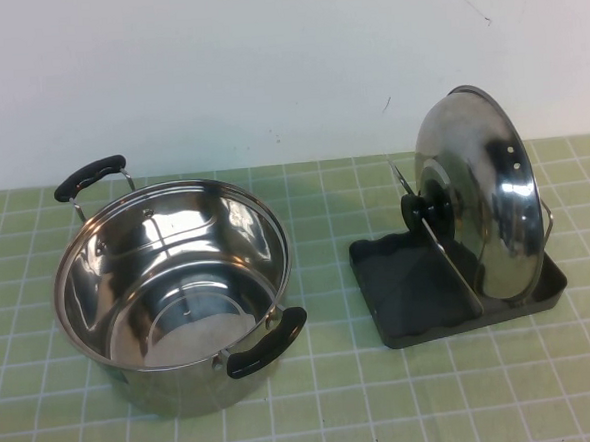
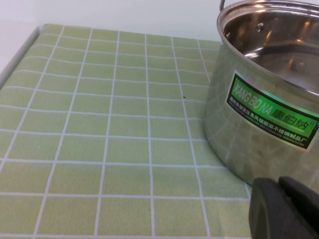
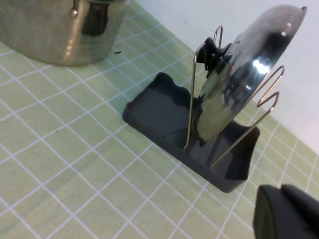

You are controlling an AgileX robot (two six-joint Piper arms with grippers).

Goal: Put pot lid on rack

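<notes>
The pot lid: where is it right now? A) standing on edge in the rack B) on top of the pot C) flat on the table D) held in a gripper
A: the pot lid stands on edge between the wire loops of the rack; the pot sits open beside it.

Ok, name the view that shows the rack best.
Right wrist view: the rack shows whole, tray and wire loops holding the lid. High view shows it partly behind the lid. Left wrist view shows none. Neither gripper holds anything.

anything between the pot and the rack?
Nothing: bare green tiled mat between pot and rack in the high view. The pot lid stands in the rack.
</notes>
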